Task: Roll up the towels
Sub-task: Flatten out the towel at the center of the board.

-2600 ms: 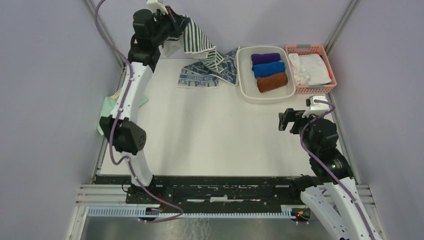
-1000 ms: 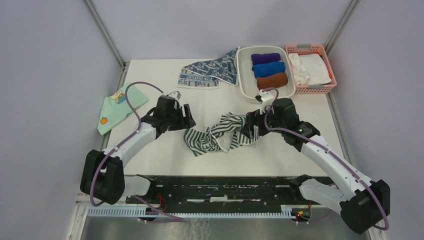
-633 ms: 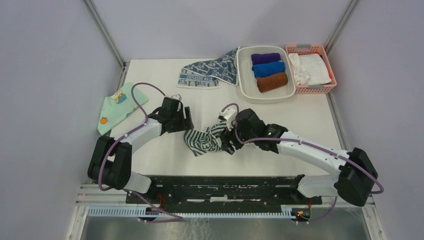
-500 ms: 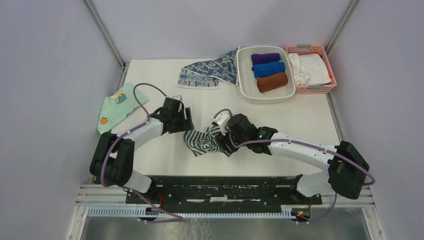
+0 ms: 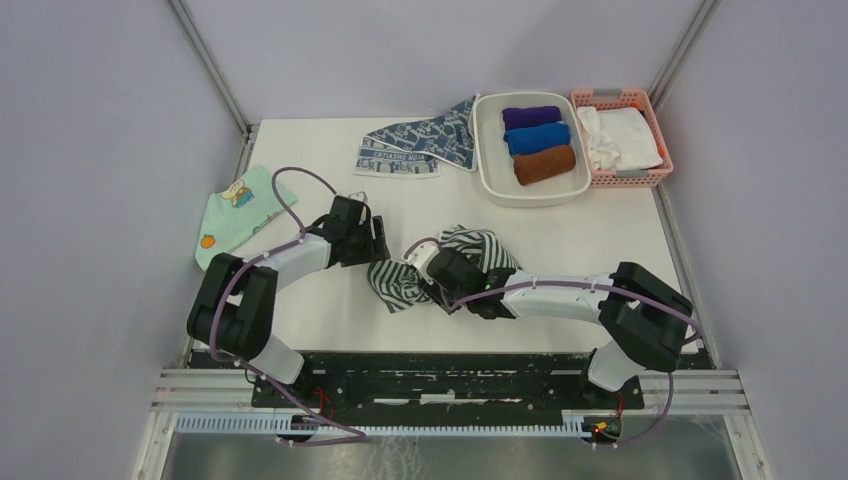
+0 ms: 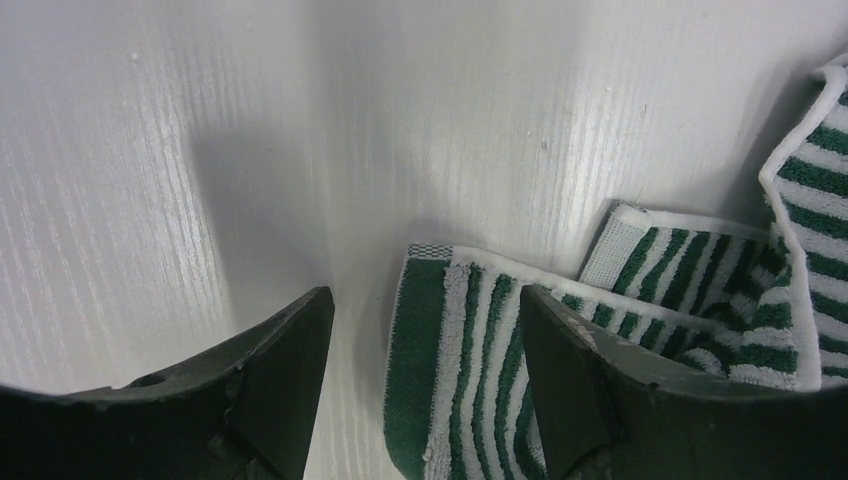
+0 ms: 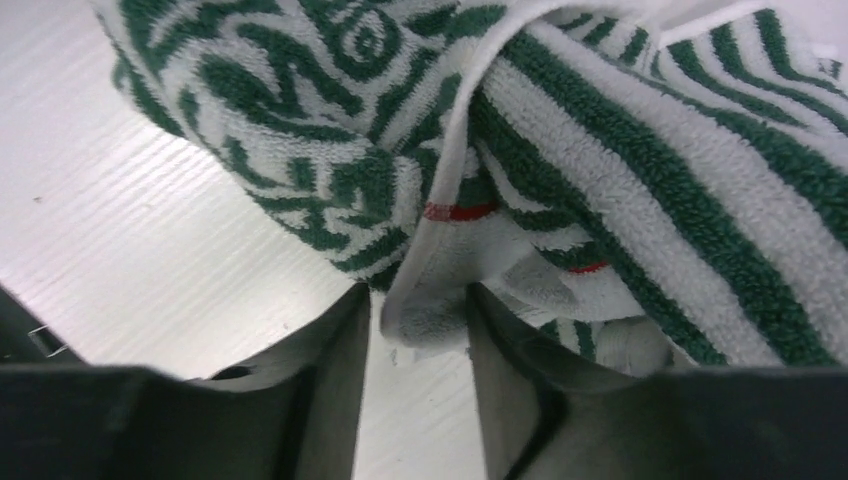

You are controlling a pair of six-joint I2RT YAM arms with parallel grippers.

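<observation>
Green-striped towel (image 6: 470,340): its near corner lies in the gap of the left gripper (image 6: 425,300), fingers apart, low over the table (image 6: 150,150). From there the cloth runs right, bunched mid-table, no clean long axis. Right gripper (image 7: 417,292) is pinched on a hem fold. Left is nearer the free corner.

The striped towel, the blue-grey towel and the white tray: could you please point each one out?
striped towel (image 5: 393,283), top external view, its left striped end.
blue-grey towel (image 5: 420,140), top external view, its patterned middle.
white tray (image 5: 483,150), top external view, its left wall.
</observation>
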